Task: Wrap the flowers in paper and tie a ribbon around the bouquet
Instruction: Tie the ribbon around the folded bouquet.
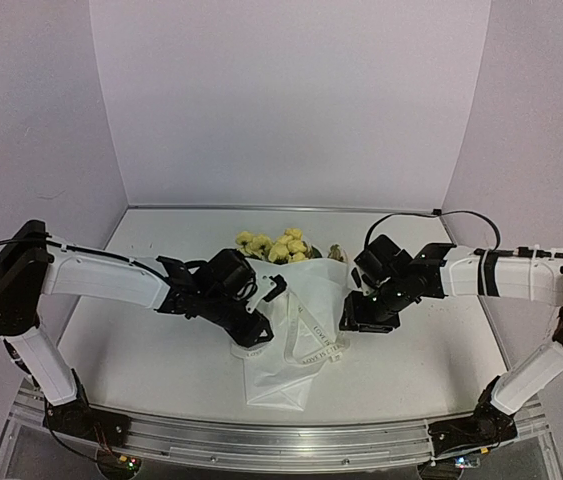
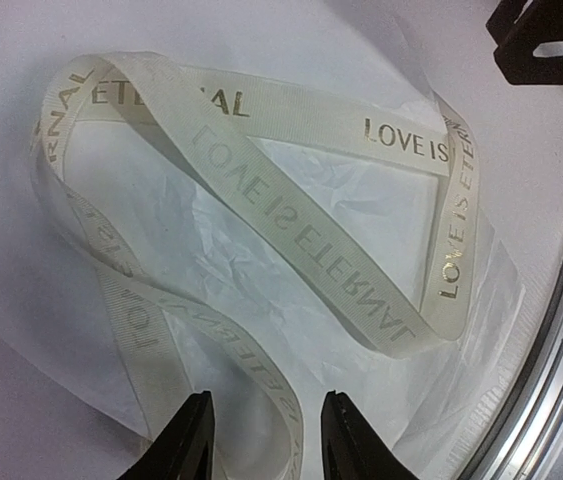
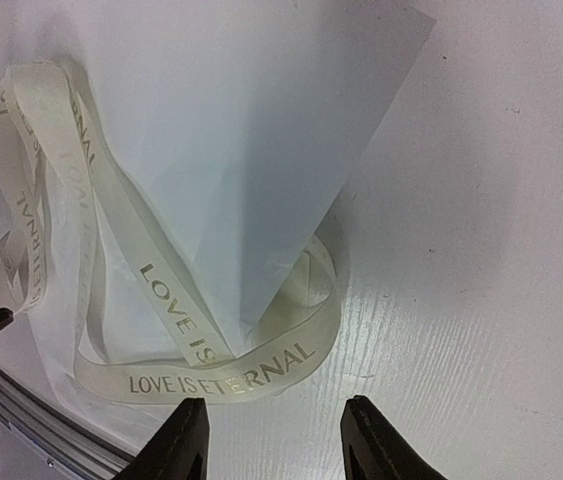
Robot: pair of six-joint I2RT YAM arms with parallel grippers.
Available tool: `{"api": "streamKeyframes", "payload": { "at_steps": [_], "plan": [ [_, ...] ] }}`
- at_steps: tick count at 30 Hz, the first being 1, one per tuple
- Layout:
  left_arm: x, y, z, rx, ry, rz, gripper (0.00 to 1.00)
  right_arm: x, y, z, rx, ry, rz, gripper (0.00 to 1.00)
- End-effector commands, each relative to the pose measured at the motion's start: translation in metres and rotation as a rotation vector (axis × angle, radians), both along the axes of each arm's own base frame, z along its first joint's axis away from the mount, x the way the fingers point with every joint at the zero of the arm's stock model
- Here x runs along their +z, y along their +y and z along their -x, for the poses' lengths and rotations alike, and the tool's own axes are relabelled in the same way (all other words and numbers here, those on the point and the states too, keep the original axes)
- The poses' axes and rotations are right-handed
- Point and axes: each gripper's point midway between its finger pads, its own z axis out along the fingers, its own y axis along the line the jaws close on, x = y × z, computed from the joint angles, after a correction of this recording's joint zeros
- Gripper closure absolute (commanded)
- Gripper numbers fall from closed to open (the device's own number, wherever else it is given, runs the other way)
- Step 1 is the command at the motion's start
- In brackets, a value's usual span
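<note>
Near edge: an aluminium rail (image 1: pixel 281 440), then bare white table (image 1: pixel 151 350) that I see open on both sides.

Centre: thin white wrapping paper (image 1: pixel 279 385) around the stems, with a long cream ribbon (image 2: pixel 341 270) lettered LOVE IS ETERNAL looped loosely over it.

Left gripper (image 2: pixel 269 440): spread, with the ribbon lying between its fingers.

Right gripper (image 3: pixel 274 440): spread over bare table just beside the loop.

Far end: pale yellow flowers (image 1: pixel 276 245), near the back wall (image 1: pixel 291 100).

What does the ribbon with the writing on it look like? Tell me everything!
The ribbon is a long, narrow cream strip of woven-looking fabric with gold letters reading LOVE IS ETERNAL. It is not tied: it lies in loose, twisted loops on and around the white paper, crossing over itself. One stretch runs between the open fingers of the left gripper.
</note>
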Motion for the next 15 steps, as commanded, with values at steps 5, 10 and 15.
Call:
{"api": "streamKeyframes", "payload": {
  "at_steps": [5, 10, 15],
  "plan": [
    [0.012, 0.031, -0.033, 0.178, -0.077, -0.01, 0.53, 0.007, -0.004, -0.001, -0.003, -0.028, 0.006, 0.54],
    [-0.01, 0.032, -0.031, 0.172, -0.037, -0.069, 0.51, 0.008, -0.008, 0.0, -0.004, -0.043, 0.013, 0.54],
    [-0.015, 0.025, -0.031, 0.144, -0.018, -0.073, 0.49, 0.008, -0.014, 0.001, -0.009, -0.056, 0.022, 0.53]
  ]
}}
